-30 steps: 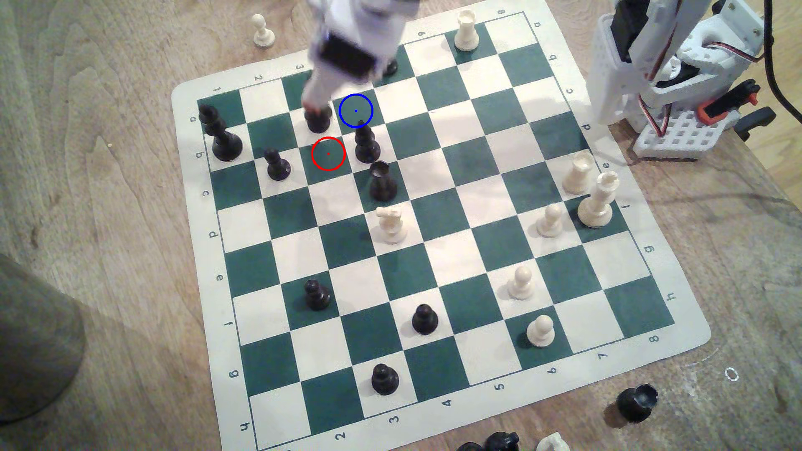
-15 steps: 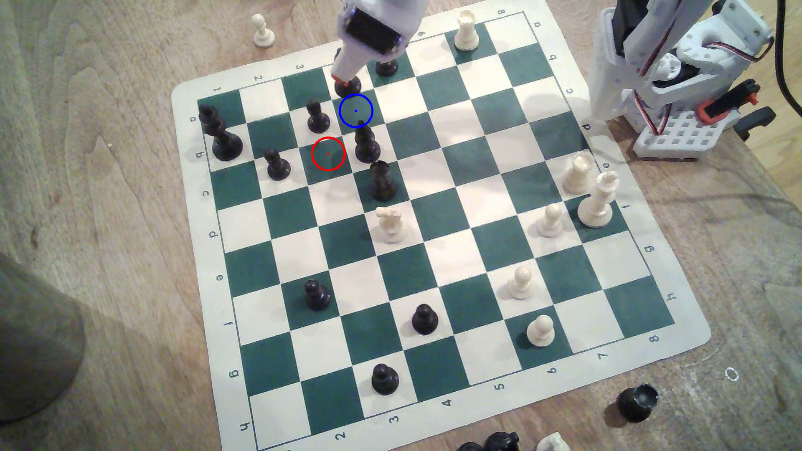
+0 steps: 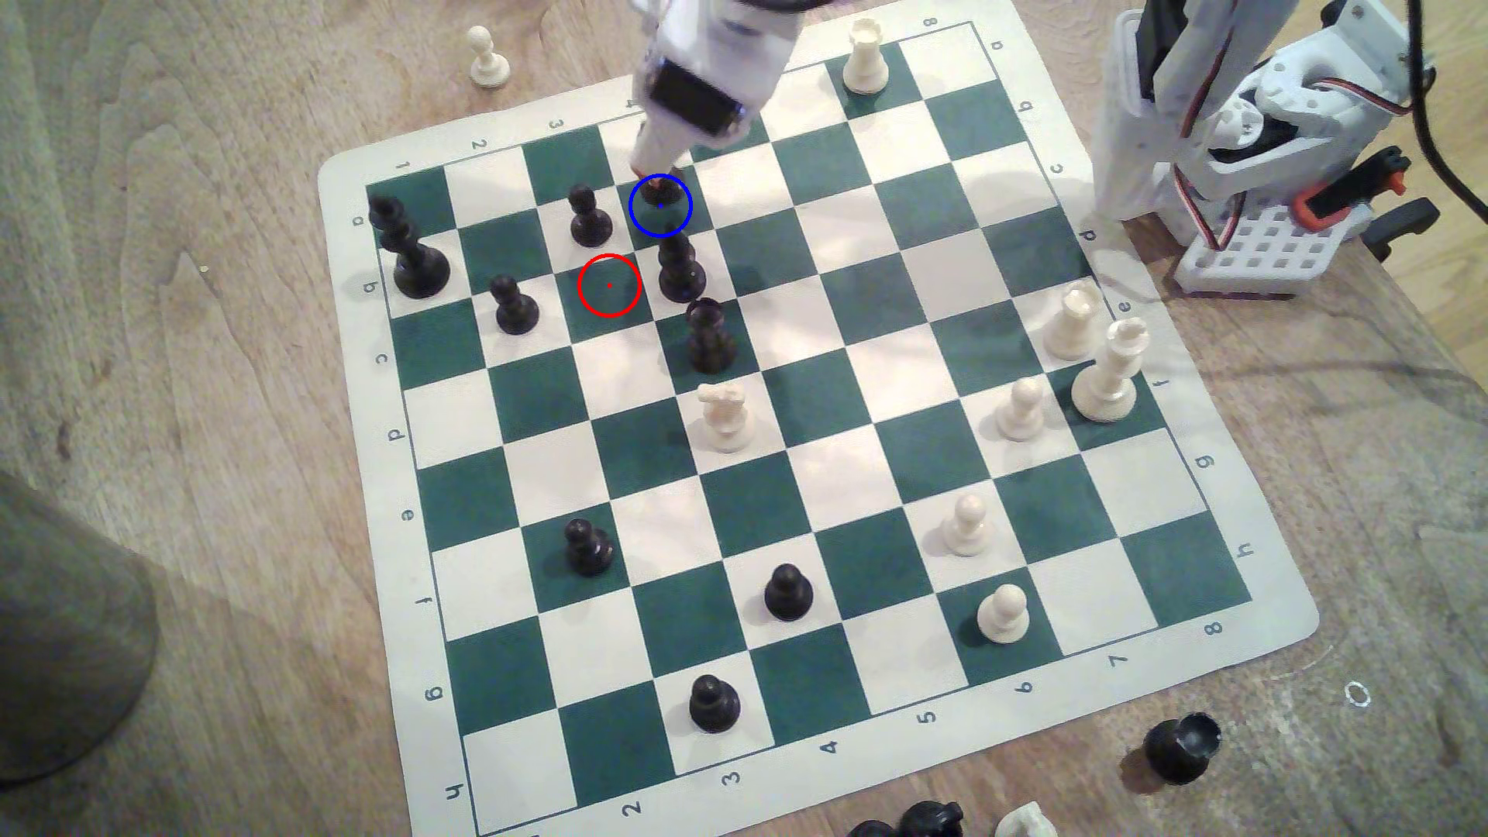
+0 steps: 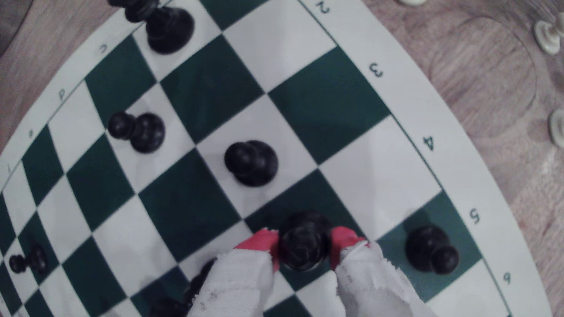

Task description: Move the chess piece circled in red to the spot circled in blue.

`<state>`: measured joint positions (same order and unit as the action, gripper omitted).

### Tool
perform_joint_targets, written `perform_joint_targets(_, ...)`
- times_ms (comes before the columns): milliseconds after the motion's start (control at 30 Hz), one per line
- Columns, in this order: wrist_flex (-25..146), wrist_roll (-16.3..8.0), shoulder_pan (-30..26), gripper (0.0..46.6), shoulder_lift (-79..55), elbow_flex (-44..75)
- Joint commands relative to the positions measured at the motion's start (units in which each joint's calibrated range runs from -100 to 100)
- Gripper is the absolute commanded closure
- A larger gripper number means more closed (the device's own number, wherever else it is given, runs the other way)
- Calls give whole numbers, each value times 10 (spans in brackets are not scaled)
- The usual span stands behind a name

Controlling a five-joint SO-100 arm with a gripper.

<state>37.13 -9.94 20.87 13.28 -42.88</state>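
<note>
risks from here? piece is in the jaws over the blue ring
1. The gripper grips the black piece near its top between red fingertips; opening before the base seats on the blue-ringed square could tip it.
2. Neighbours crowd the spot: a black pawn on the exterior view's left and a taller black piece just in front. A wide opening or slanted retreat might clip either.

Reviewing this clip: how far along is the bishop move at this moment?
Done: the red-ringed square stands bare, so the pickup is finished. In hand: the gripper is shut on the black bishop, red fingertips on both sides, and the exterior view places the piece inside the blue ring. Left: release and retreat; whether the base already touches the board cannot be told.
</note>
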Motion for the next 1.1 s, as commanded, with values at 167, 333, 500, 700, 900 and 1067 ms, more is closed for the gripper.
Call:
perform_joint_targets(167,-31,0,-2,464,-5,10)
perform_joint_targets(333,-36,-1,-4,464,-21,8)
perform_joint_targets(500,-42,-1,-5,464,-30,8)
perform_joint_targets(700,-45,0,-7,464,-37,8)
perform_joint_targets(900,-41,0,-8,464,-39,7)
perform_joint_targets(1067,-38,1,-7,464,-39,6)
